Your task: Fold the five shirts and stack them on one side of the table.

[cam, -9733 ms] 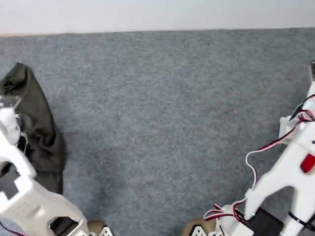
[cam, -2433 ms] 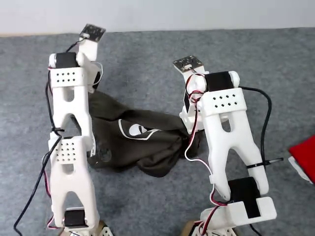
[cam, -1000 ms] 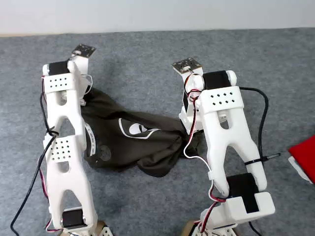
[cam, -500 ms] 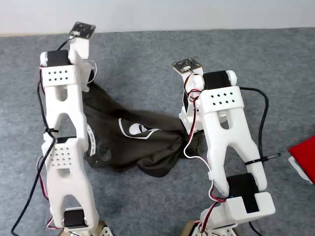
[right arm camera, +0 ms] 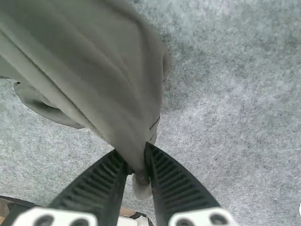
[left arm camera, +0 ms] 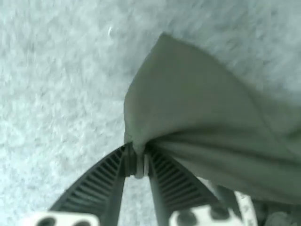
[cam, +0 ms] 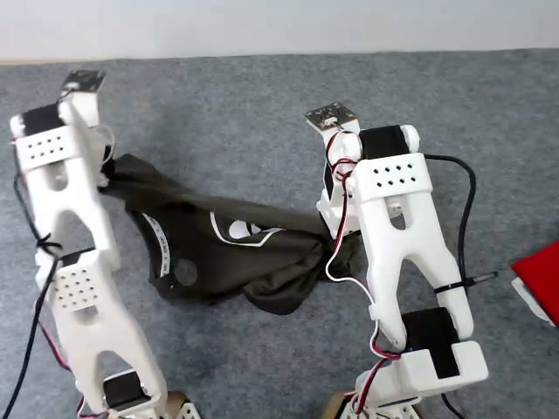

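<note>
- Two white arms stood over the grey felt table [cam: 489, 113], one at each end of a dark olive shirt [cam: 253, 262].
- At the left, the left gripper [left arm camera: 137, 165] was clamped on a bunched corner of the shirt. The cloth was pinched tight between its ribbed fingers [left arm camera: 106, 176]. From above, that corner stretched out toward the left arm [cam: 74, 262].
- Between the arms, the shirt lay crumpled on the felt near the table's middle, with a white printed mark [cam: 236, 230] facing up.
- At the right, under the right arm [cam: 406, 227], the right gripper [right arm camera: 138, 172] was closed on the shirt's other end, and the fabric draped away from it over the felt.
- Farthest right, a red thing [cam: 541, 266], perhaps another shirt, sat at the table's edge, well apart from the olive one.
</note>
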{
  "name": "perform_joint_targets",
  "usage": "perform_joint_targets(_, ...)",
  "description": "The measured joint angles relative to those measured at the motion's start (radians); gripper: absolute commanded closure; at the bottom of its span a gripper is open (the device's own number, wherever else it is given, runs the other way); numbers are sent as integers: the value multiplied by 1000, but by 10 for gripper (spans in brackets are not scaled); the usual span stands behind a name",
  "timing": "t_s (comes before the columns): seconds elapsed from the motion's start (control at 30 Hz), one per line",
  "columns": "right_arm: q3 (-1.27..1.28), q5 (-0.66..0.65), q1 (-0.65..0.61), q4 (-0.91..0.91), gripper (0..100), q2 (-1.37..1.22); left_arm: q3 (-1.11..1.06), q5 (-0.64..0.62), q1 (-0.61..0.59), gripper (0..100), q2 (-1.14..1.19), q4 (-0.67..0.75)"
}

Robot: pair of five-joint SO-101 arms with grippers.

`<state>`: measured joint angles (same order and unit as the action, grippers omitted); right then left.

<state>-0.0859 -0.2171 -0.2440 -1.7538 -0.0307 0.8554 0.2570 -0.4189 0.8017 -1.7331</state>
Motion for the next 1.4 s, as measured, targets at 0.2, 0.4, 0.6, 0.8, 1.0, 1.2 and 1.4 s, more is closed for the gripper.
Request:
perform_joint_targets(0.2,0,-2,0,0,988,-25,-98,29,-46,936,0,-2)
perform_joint_targets(0.4,0,-2,-12,0,988,-46,-129,49,-69,870,0,0)
perform_joint_targets(0.6,0,-2,-52,0,988,-49,-130,57,-104,851,0,0)
perform_joint_targets(0.8,0,-2,-58,0,988,-49,-133,58,-109,844,9,15)
perform_joint_targets(1.0,0,-2,-58,0,988,-49,-133,58,-91,844,123,31)
perform_joint_targets(1.2,0,-2,-58,0,988,-49,-132,61,-87,844,150,72)
perform_joint_targets(1.4,0,-2,-58,0,988,-49,-71,61,-83,845,157,49)
